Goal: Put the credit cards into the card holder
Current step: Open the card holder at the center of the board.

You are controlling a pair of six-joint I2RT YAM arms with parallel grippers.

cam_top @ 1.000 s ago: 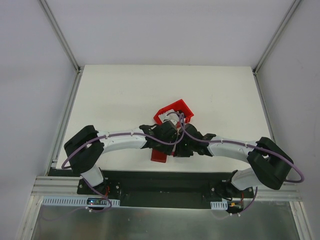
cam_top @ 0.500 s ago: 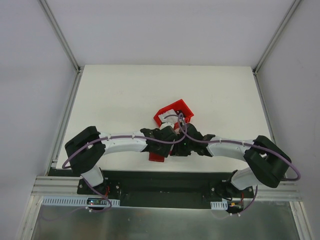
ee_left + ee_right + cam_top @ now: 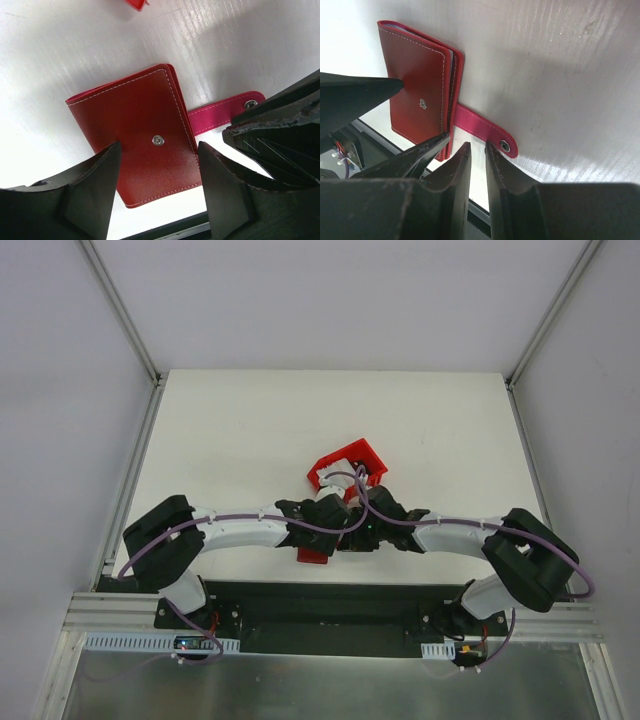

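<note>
The card holder (image 3: 135, 130) is a red wallet lying folded shut near the table's front edge, its snap tab (image 3: 225, 112) spread flat to one side. It also shows in the right wrist view (image 3: 415, 85) and in the top view (image 3: 314, 556). My left gripper (image 3: 159, 145) is open just above it, one finger on each side. My right gripper (image 3: 476, 145) is nearly shut with a narrow empty gap, its tips at the tab (image 3: 482, 130). Whitish credit cards (image 3: 333, 480) lie in the red bin behind the grippers.
The open-topped red plastic bin (image 3: 362, 455) stands just behind both wrists, its corner (image 3: 137, 4) showing in the left wrist view. The table's front edge and the black base rail (image 3: 320, 595) lie right below the wallet. The two grippers are crowded together.
Both wrists have edged left over the wallet. The left arm's elbow has swung left. The wallet has shifted slightly left.
</note>
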